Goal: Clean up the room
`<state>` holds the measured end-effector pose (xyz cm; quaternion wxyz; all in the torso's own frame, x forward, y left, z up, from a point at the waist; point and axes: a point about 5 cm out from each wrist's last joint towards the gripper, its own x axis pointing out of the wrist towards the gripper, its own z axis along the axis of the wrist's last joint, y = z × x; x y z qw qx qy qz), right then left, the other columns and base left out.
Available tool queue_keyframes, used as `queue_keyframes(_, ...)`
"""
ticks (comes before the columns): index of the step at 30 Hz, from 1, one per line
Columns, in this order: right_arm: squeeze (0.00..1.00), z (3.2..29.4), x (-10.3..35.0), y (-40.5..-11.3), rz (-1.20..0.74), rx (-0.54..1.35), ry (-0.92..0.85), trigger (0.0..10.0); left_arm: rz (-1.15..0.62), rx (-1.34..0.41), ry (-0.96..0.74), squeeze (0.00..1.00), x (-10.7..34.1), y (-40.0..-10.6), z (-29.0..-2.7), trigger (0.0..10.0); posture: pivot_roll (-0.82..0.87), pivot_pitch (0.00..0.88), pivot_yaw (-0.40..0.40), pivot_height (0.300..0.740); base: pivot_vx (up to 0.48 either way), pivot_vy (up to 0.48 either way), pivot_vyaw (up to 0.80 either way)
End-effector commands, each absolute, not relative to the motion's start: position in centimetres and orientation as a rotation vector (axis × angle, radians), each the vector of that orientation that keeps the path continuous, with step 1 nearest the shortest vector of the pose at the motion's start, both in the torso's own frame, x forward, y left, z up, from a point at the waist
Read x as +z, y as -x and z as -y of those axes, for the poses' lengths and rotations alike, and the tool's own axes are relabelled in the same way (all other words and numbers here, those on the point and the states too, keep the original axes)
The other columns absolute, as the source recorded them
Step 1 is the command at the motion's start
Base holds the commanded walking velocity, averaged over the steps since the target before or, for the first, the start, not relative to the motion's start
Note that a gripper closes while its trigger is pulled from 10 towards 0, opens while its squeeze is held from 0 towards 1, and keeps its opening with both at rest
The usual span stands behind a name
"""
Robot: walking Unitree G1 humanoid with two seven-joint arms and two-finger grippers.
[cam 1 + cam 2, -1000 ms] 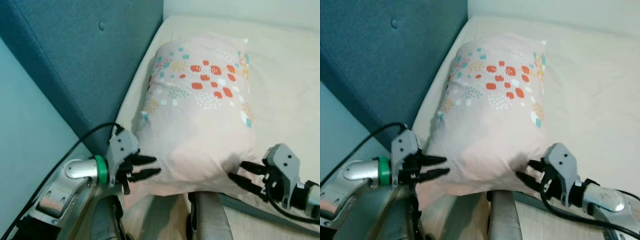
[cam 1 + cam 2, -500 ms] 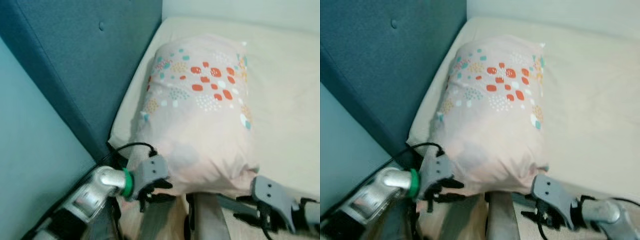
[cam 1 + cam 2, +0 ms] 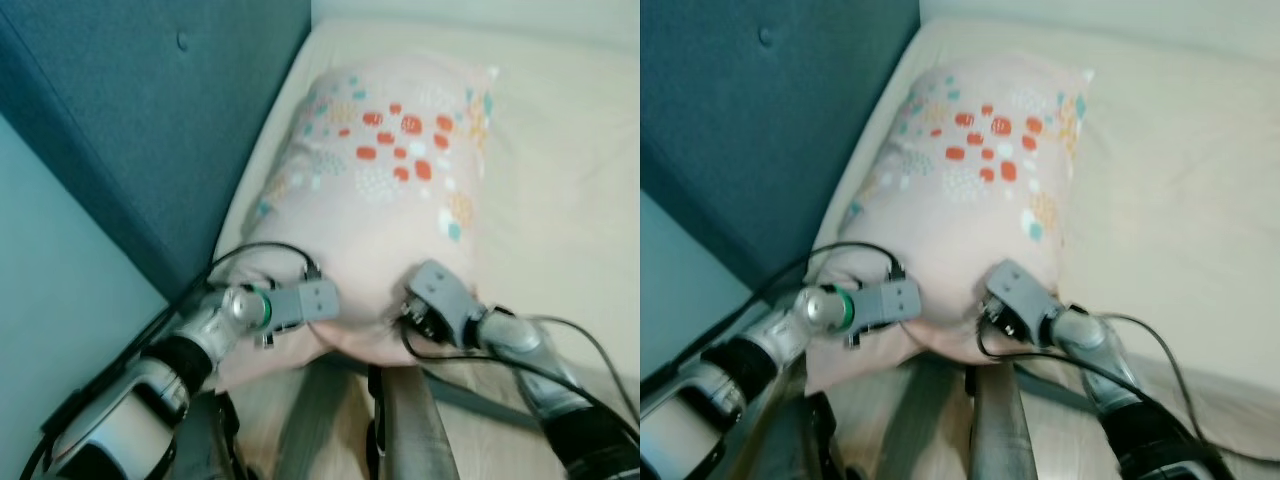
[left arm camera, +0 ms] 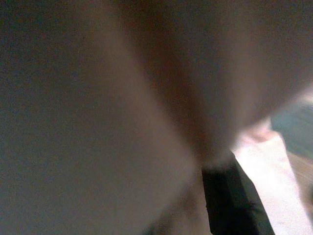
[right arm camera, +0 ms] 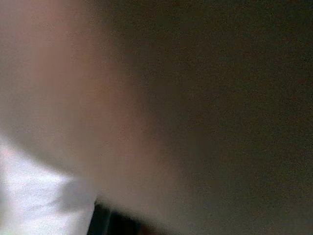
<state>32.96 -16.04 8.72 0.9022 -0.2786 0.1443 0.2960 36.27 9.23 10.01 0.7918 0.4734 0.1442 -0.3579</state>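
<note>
Pale pink pillow (image 3: 385,215) with orange and teal dots, plump, lying lengthwise on bed (image 3: 570,190), beside headboard (image 3: 170,110)

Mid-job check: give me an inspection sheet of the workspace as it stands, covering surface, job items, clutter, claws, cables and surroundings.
Surface: cream bed, sheet lightly creased.
Job's things: pink pillow with orange and teal dots lies at the bed's head end, near edge overhanging the mattress.
Clutter: nothing seen.
Claws: left claw and right claw are pressed into the pillow's near edge from either side; fabric hides the fingertips, so open or shut cannot be told. Both wrist views are blurred by fabric close up.
Cables: black cable loops over the left wrist; another black cable arcs by the right forearm.
Surroundings: teal padded headboard on the robot's left, paler wall beside it.
</note>
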Motion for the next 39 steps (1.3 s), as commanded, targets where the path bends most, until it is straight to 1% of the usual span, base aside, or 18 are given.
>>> queue_keyframes(1,0.00,15.7,8.8,-34.0,-0.275,0.501,0.589,10.0,-0.229,-0.661,-0.990,0.00,12.5,-37.9,-9.7,10.0,-0.13,0.100,0.115,0.555,0.000,0.000,0.00)
queue_keyframes(2,0.00,15.7,8.8,-34.0,-0.275,0.501,0.589,10.0,-0.229,-0.661,-0.990,0.00,12.5,-37.9,-9.7,10.0,-0.13,0.100,0.115,0.555,0.000,0.000,0.00)
queue_keyframes(3,0.00,15.6,9.3,-34.8,-0.255,0.437,0.583,10.0,-0.195,-0.645,-0.977,0.00,13.6,-38.4,-9.4,10.0,-0.13,0.100,0.115,0.555,0.000,0.000,0.00)
queue_keyframes(6,0.00,17.0,11.1,-36.6,-0.201,0.187,0.556,10.0,-0.105,-0.658,-0.910,0.00,16.6,-39.3,-8.2,10.0,-0.13,0.092,0.108,0.555,0.000,0.000,0.00)
queue_keyframes(7,0.00,17.0,11.1,-36.6,-0.201,0.187,0.556,10.0,-0.105,-0.658,-0.910,0.00,16.6,-39.3,-8.2,10.0,-0.13,0.092,0.108,0.555,0.000,0.000,0.00)
queue_keyframes(10,0.00,19.3,12.2,-37.3,-0.179,0.003,0.532,10.0,-0.055,-0.677,-0.871,0.00,17.7,-39.5,-7.0,10.0,-0.13,0.090,0.107,0.555,0.000,0.000,0.00)
queue_keyframes(14,0.00,20.8,12.6,-37.4,-0.172,-0.091,0.527,10.0,-0.007,-0.641,-0.891,0.00,18.2,-39.7,-6.4,10.0,-0.13,0.087,0.106,0.555,0.000,0.000,0.00)
queue_keyframes(15,0.00,22.3,12.8,-37.4,-0.180,-0.142,0.512,10.0,0.021,-0.617,-0.903,0.00,18.2,-39.7,-6.0,10.0,-0.15,0.087,0.108,0.555,0.000,0.000,0.00)
queue_keyframes(20,0.00,22.5,11.8,-37.1,-0.230,-0.091,0.495,10.0,-0.013,-0.697,-0.929,0.00,16.5,-39.1,-5.9,10.0,-0.14,0.092,0.104,0.555,0.000,0.000,0.00)
queue_keyframes(22,0.00,21.6,9.9,-36.2,-0.279,0.014,0.497,10.0,-0.099,-0.853,-0.942,0.00,13.7,-37.7,-6.7,10.0,-0.13,0.099,0.096,0.555,0.000,0.000,0.00)
queue_keyframes(23,0.00,21.6,9.9,-36.2,-0.279,0.014,0.497,10.0,-0.099,-0.853,-0.942,0.00,13.7,-37.7,-6.7,10.0,-0.13,0.099,0.096,0.555,0.000,0.000,0.00)
queue_keyframes(24,0.00,20.7,8.4,-35.2,-0.318,0.123,0.481,10.0,-0.155,-0.957,-0.926,0.00,11.9,-36.6,-7.7,10.0,-0.12,0.104,0.094,0.555,0.000,0.000,0.00)
queue_keyframes(25,0.00,20.7,8.4,-35.2,-0.318,0.123,0.481,10.0,-0.155,-0.957,-0.926,0.00,11.9,-36.6,-7.7,10.0,-0.12,0.104,0.094,0.555,0.000,0.000,0.00)
queue_keyframes(29,0.00,19.6,6.2,-32.3,-0.381,0.336,0.455,10.0,-0.215,-1.069,-0.841,0.00,10.2,-35.1,-9.4,10.0,-0.13,0.115,0.099,0.555,0.000,0.000,0.00)
queue_keyframes(30,0.00,19.6,6.2,-32.3,-0.381,0.336,0.455,10.0,-0.215,-1.069,-0.841,0.00,10.2,-35.1,-9.4,10.0,-0.13,0.115,0.099,0.555,0.000,0.000,0.00)
queue_keyframes(31,0.00,19.7,5.3,-30.3,-0.410,0.423,0.452,10.0,-0.217,-1.156,-0.801,0.00,9.9,-34.1,-10.3,10.0,-0.13,0.120,0.099,0.555,0.000,0.000,0.00)
queue_keyframes(32,0.00,19.7,4.9,-29.4,-0.426,0.460,0.453,10.0,-0.216,-1.198,-0.787,0.00,9.9,-33.6,-10.7,10.0,-0.13,0.120,0.099,0.555,0.000,0.000,0.00)
queue_keyframes(39,0.00,21.1,3.8,-27.5,-0.487,0.451,0.445,10.0,-0.277,-1.326,-0.799,0.00,9.3,-31.6,-12.7,10.0,-0.12,0.120,0.105,0.555,0.000,0.000,0.00)
